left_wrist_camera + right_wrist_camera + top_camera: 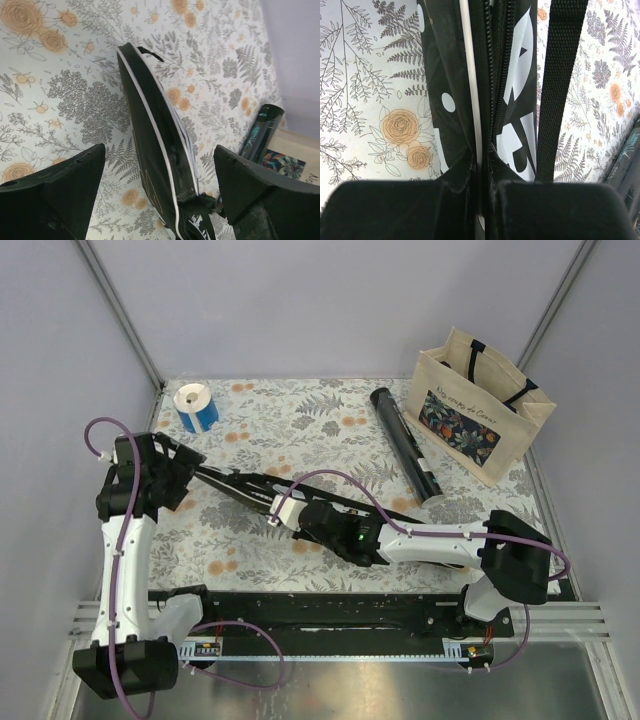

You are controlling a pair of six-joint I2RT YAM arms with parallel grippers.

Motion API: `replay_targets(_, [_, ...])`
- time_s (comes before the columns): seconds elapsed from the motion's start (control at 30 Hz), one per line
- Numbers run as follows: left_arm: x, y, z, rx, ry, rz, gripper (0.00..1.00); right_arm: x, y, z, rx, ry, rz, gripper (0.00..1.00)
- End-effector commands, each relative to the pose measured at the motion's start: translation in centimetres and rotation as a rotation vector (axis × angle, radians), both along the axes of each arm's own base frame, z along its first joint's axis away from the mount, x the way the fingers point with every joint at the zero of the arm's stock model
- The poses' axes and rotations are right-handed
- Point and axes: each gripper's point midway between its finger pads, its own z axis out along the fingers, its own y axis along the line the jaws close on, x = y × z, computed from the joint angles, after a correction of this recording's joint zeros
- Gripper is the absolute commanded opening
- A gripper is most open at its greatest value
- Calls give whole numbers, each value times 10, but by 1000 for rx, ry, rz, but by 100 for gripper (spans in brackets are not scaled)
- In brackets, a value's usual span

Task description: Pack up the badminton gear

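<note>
- The black case lettered SPORT [235, 483] lies on the flowery table [300, 420]. It is long and thin and looks tipped up on its edge.
- Its long line slants across the table. The thin end is on the left arm's side and the wide end is on the right arm's side.
- The right gripper [481, 170] is partway along the case. Its fingers are squeezed together on the case's zipper edge [496, 75], just beside the big white letters.
- The left gripper [159, 150] is at the thin end of the case. Its fingers [60, 185] are wide apart and hold nothing. The case [155, 125] runs away from it, lined up with the gap between them, and I see no touch.
- The left arm is nearer the thin end, so I think that end is its job.
- The black tube [405, 440] lies past the case on the far side, well apart from it.
</note>
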Motion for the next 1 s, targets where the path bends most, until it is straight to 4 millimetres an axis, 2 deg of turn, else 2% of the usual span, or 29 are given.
replay_targets(0.0, [1, -3, 31, 8, -142, -13, 91, -2, 17, 18, 104, 18, -6, 0])
replay_targets(0.17, [-1, -6, -8, -24, -34, -25, 89, -3, 18, 18, 107, 22, 1, 0])
replay_targets(0.3, [6, -11, -17, -48, -22, -55, 85, -7, 17, 14, 106, 27, 18, 0])
replay_targets(0.5, [11, -12, -24, -65, -22, -53, 71, -12, 19, 14, 128, 42, 41, 3])
replay_targets(0.63, [5, -16, -36, -92, 15, -54, 51, -14, 25, 20, 180, 58, 43, 15])
replay_targets(0.8, [-2, -21, -44, -138, 40, -31, 12, -13, 44, 37, 275, 110, 1, 43])
replay_targets(0.83, [-3, -23, -43, -153, 39, -32, 4, -12, 49, 44, 311, 122, -7, 45])
replay_targets(0.87, [-2, -25, -42, -164, 35, -37, 0, -13, 55, 48, 338, 136, -10, 47])
replay_targets(0.97, [-2, -28, -42, -179, 36, -39, 0, -15, 73, 65, 421, 171, 8, 52])
